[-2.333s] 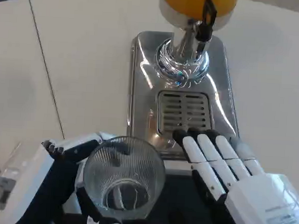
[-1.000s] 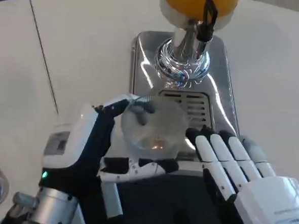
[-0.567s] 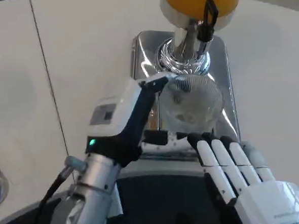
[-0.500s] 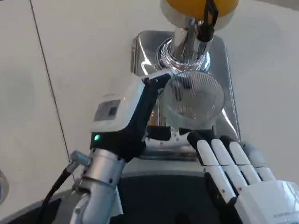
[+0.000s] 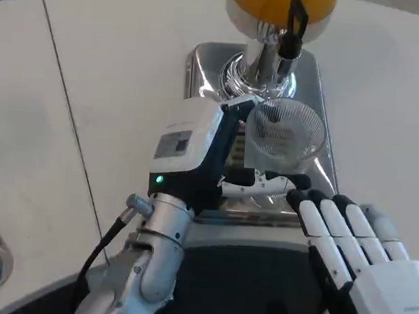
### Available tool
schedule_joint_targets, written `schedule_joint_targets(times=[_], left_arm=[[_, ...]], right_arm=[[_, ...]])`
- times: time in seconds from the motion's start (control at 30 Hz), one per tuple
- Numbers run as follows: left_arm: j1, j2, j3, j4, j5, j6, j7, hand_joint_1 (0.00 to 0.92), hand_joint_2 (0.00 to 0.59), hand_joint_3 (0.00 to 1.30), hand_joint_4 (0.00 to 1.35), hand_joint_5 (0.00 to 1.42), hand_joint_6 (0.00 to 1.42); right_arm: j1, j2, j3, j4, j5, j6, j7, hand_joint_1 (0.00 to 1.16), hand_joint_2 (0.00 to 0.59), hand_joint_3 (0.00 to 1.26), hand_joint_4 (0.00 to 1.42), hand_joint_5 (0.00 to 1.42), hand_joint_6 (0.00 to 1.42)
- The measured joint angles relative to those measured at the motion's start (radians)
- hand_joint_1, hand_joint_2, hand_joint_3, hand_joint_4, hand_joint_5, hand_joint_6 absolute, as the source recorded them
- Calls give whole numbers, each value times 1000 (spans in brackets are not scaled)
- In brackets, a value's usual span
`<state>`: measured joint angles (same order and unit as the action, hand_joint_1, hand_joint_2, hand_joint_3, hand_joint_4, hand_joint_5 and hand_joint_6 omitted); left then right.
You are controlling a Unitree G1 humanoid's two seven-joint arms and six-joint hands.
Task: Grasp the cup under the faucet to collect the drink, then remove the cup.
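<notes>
White table (image 5: 115,66): left hand (image 5: 195,160) grips the ribbed glass cup (image 5: 285,137); right hand (image 5: 361,244) fingers extended, empty; label text unreadable.

Head view. L hand (image 5: 210,153) grips clear ribbed cup (image 5: 283,136) over chrome drip tray (image 5: 200,71), just below faucet (image 5: 294,23) of orange-filled dispenser (image 5: 279,1). R hand (image 5: 364,252) hovers flat, fingers together, near tray's front edge. White table (image 5: 101,72).

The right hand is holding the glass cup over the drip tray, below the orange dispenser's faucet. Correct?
Not quite: the head view shows the left hand holding the glass cup over the drip tray below the faucet. The right hand holds nothing.
</notes>
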<state>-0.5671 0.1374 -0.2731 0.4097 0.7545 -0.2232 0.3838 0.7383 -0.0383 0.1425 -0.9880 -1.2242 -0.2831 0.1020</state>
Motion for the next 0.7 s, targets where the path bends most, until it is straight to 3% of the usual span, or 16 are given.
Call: schedule_joint_targets(times=[0.4, 0.7], left_arm=[[-192, 4, -19, 283, -18, -7, 85, 641, 0, 1143, 1048, 1407, 1424], [-242, 30, -18, 382, -61, -37, 137, 645, 0, 1143, 1044, 1405, 1424]], right_arm=[[-4, 2, 8, 42, -9, 3, -29, 298, 516, 0, 0, 0, 0], [-4, 3, 21, 40, -10, 9, -29, 299, 515, 0, 0, 0, 0]])
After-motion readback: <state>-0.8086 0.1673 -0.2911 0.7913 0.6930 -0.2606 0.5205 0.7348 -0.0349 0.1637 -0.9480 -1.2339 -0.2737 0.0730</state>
